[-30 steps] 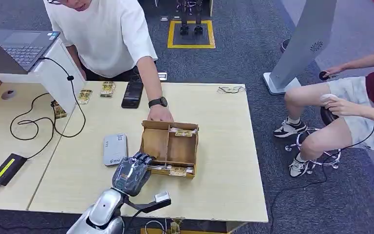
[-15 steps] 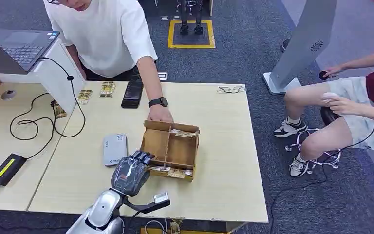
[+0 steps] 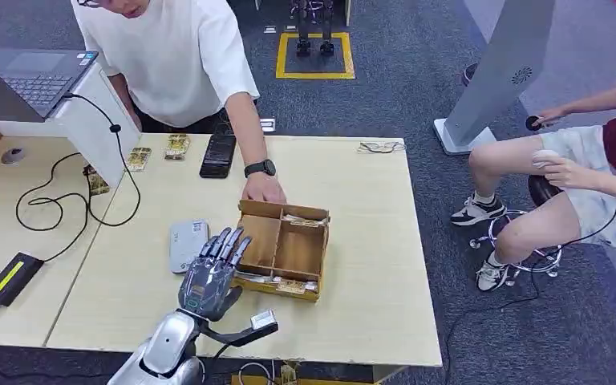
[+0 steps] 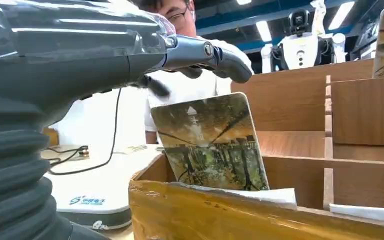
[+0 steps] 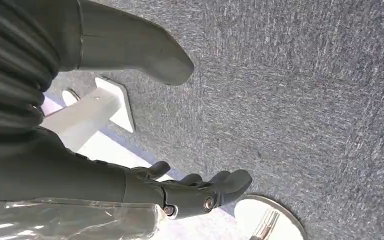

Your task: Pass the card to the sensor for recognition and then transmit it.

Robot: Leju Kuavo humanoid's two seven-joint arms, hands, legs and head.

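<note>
Currently the left robot hand (image 3: 211,277) sits over the near left corner of the wooden box (image 3: 283,249), fingers (image 3: 223,245) extended and spread toward the far side, holding nothing. In the left wrist view the fingers (image 4: 215,52) reach above a card (image 4: 211,142) that stands tilted in the box's near compartment, leaning against the front wall; no finger touches the card as far as this close view allows one to tell. A white sheet lies at the foot of the card.

The box rests on the counter (image 3: 369,265), right of centre, divided into several compartments, with further cards (image 3: 303,218) along its far compartment. A person's hand (image 3: 263,189) rests at the far left corner of the box. The grey card sensor (image 3: 188,244) lies flat on the counter just left of the box and near the left robot hand.

The right robot hand (image 5: 195,192) hangs over grey carpet, fingers extended, nothing held.

On the far part of the counter lie a black phone (image 3: 218,155) and small card stacks (image 3: 177,146). A laptop (image 3: 36,76) stands at far left, with a black cable (image 3: 88,200) trailing to a power adapter (image 3: 12,277). A second person (image 3: 585,172) sits to the right.
</note>
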